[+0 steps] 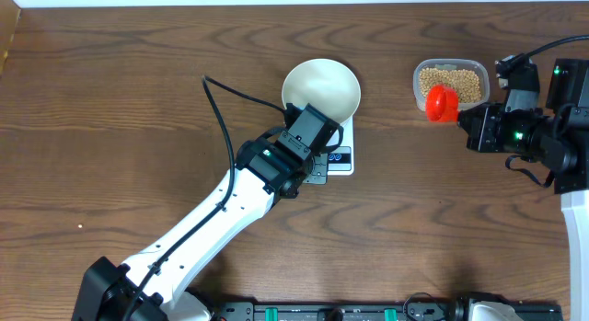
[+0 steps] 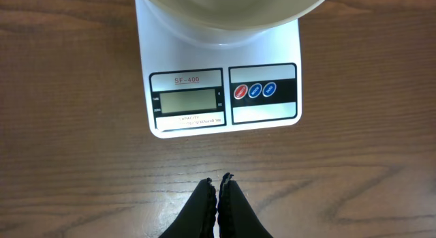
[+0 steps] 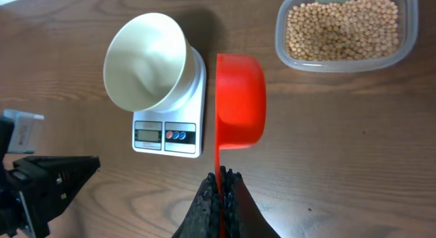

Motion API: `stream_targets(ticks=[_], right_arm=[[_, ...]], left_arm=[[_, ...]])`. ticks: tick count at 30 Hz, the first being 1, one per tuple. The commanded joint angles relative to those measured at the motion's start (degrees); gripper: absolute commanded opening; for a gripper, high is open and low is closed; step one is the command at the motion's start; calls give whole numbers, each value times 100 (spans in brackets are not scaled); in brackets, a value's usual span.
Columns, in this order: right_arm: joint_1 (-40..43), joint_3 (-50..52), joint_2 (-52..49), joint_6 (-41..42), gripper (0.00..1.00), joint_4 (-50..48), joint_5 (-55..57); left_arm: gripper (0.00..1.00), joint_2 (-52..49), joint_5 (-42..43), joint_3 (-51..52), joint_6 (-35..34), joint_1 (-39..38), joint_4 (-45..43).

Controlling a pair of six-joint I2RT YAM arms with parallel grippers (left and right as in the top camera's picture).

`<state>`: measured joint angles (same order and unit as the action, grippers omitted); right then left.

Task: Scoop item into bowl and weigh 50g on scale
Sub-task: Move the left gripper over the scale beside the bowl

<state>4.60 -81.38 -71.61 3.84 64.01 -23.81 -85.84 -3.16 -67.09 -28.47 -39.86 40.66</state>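
While the white bowl (image 1: pixel 321 86) sits on the scale (image 1: pixel 342 161) near the middle of the counter (image 1: pixel 110 100), the overhead view has the left pincer (image 1: pixel 317 177) hovering at the scale's front edge. The right pincer (image 1: pixel 466 119) holds a red scoop (image 1: pixel 441 101) near the clear tub (image 1: pixel 419 74) of beans (image 1: pixel 457 81).

From the left wrist, the pincer's fingers (image 2: pixel 204 204) are pressed together with nothing between them, above bare wood just in front of the scale, whose display and buttons face it. The bowl's base rests on the platform.

From the right wrist, the pincer is clamped on the scoop's thin handle. The cup hangs over the counter between scale and tub, and the beans lie in the tub.
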Motion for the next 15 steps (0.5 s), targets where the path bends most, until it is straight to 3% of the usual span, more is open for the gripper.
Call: stream_targets(ticks=[1,15], right_arm=[[24,-103,9,37,1,87,92],[24,-101,9,-186,1,348,514]], left_arm=[[8,-28,-33,13,61,-9,63],[7,-144,-35,24,79,-15,-109]])
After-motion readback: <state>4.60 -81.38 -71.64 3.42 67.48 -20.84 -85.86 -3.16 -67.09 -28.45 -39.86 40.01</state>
